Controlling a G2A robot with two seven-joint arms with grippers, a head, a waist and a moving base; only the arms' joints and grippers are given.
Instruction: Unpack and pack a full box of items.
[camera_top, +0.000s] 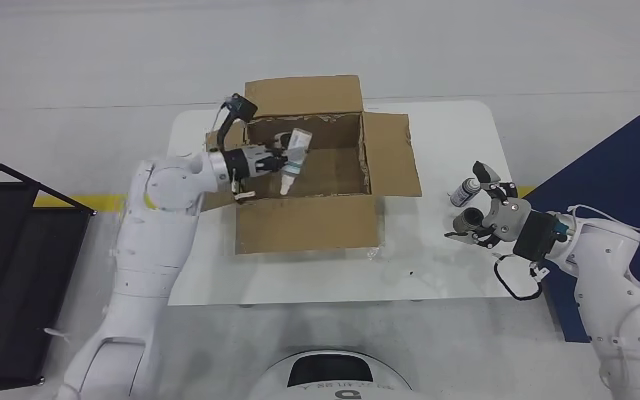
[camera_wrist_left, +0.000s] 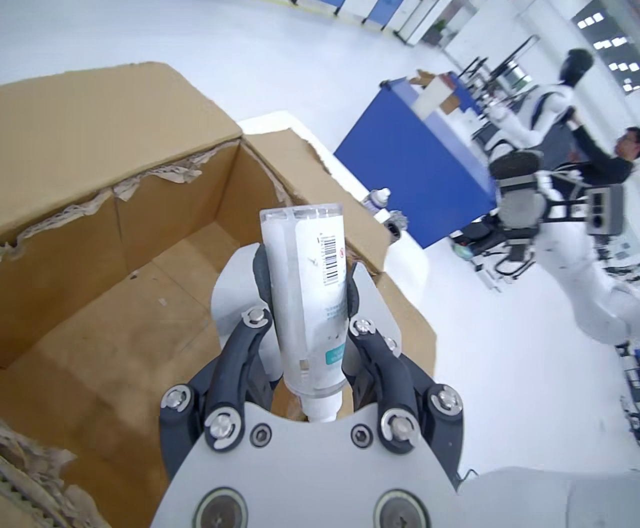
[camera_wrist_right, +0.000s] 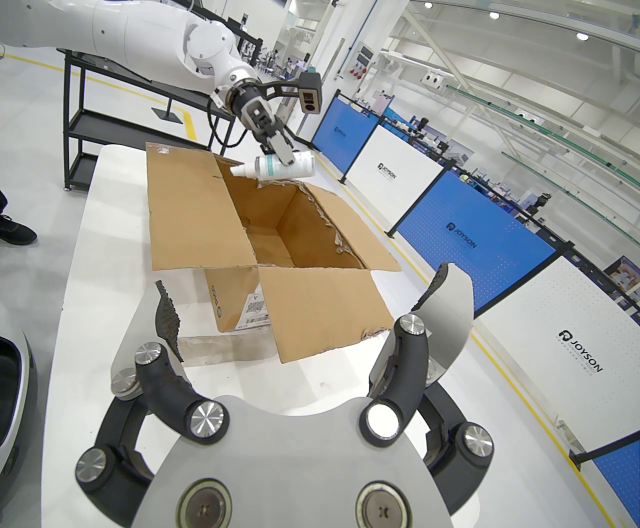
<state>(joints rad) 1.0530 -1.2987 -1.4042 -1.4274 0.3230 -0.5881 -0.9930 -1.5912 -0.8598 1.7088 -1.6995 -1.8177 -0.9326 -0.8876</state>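
An open cardboard box (camera_top: 330, 215) stands in the middle of the white table (camera_top: 440, 270), its flaps folded out. My left gripper (camera_top: 272, 160) hangs over the box's left side, shut on a white tube with a teal label (camera_top: 294, 152). From the left wrist, the tube (camera_wrist_left: 310, 300) sits between the fingers (camera_wrist_left: 240, 350) above the box's bare floor (camera_wrist_left: 125, 320). From the right wrist, the tube (camera_wrist_right: 280, 167) shows above the box (camera_wrist_right: 270, 240). My right gripper (camera_top: 472, 218) stands open over the table's right side, holding nothing. A small bottle (camera_top: 463, 191) lies just beyond it.
A blue partition (camera_top: 600, 190) borders the table's right end. A black rack (camera_top: 30, 270) stands to the left of the table. The small bottle (camera_wrist_left: 376, 199) shows past the box's flap from the left wrist. Table in front of the box is bare.
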